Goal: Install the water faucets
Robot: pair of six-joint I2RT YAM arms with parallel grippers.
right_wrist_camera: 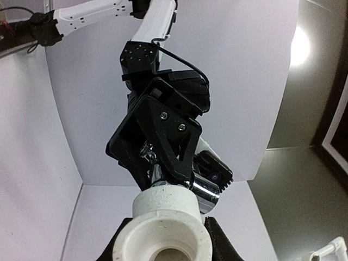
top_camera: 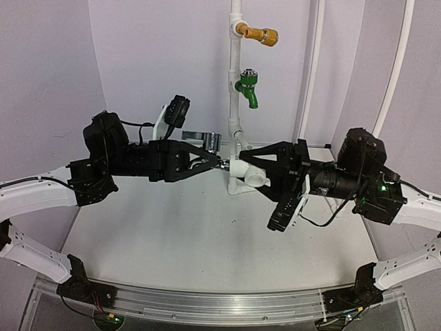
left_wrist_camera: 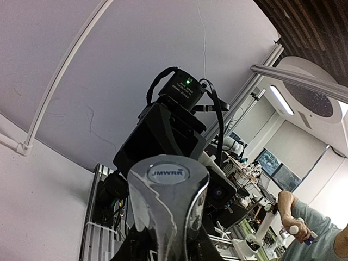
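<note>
**Faucet pieces brought end to end in mid-air, joint unfinished**

Held off the table is a shiny silver-grey metal tap with a lever handle (left_wrist_camera: 168, 201). The left gripper (top_camera: 215, 163) has its fingers closed tight on the tap's body. Facing it is a short white plastic fitting with a round socket (right_wrist_camera: 166, 225), pinched between the fingers of the right gripper (top_camera: 249, 169). The two arms point at each other above the table. The tap's stem meets the far end of the fitting, but I cannot tell whether it is threaded in or only touching.

By my reading, both pieces are picked up and lined up, and joining them is the step in hand. Seating the stem and fixing the pair in place is left. Just behind them rises an upright white plastic pipe (top_camera: 236, 69). It already carries a green tap with a downward spout (top_camera: 248, 89) and, above that, a yellow-brass tap (top_camera: 263, 34).

Below is a plain white table (top_camera: 172, 234) with an aluminium rail (top_camera: 207, 303) along its near edge. A curved pale backdrop (top_camera: 138, 55) closes it in. Beyond the backdrop, the left wrist view shows a workshop ceiling with a long lamp (left_wrist_camera: 280, 99). A person in a teal shirt (left_wrist_camera: 315, 234) is at the lower right.
</note>
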